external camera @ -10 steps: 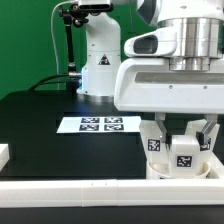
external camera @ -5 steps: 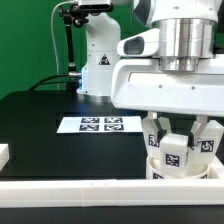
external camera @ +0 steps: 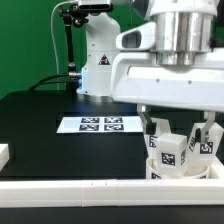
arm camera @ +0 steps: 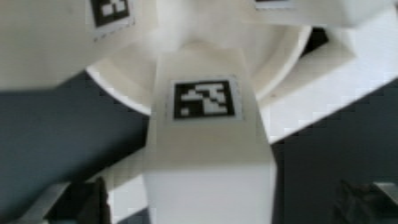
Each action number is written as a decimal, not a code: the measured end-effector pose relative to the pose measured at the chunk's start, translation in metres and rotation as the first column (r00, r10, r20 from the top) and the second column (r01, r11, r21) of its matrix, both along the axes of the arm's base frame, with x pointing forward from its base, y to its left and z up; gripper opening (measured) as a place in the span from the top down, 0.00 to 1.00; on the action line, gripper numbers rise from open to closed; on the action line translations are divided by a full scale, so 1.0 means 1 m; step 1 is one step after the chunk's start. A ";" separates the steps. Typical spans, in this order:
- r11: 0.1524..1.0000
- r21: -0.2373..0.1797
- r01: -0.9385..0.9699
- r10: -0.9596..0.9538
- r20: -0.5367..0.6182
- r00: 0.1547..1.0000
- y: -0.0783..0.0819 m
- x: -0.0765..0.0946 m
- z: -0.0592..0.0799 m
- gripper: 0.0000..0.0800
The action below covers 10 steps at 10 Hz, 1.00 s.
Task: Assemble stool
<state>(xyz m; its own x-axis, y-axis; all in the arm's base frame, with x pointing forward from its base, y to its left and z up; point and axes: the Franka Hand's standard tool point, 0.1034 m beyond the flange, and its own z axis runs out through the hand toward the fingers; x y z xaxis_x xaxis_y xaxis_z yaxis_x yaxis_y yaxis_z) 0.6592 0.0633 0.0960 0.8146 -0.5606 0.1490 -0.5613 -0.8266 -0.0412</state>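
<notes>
Exterior view: the gripper (external camera: 178, 128) hangs directly over the stool (external camera: 180, 160), a smooth white plastic round seat (external camera: 158, 172) bearing blocky tagged legs (external camera: 168, 152); whether the jaws grip cannot be told. Matte black table (external camera: 60, 155) lies beneath.

The arm (external camera: 178, 70) is glossy white with rounded casings; a ribbed silver-grey metal cylinder (external camera: 182, 24) sits above a broad, boxy white hand (external camera: 180, 128) housing.
</notes>
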 end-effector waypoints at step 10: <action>1.000 0.003 -0.003 0.003 0.001 1.000 -0.002 0.001 0.006 0.19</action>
<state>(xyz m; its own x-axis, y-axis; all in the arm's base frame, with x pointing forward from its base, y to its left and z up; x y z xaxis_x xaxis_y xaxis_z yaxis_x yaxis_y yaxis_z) 0.6600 0.0611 0.1018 0.8160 -0.5588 0.1481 -0.5591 -0.8280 -0.0439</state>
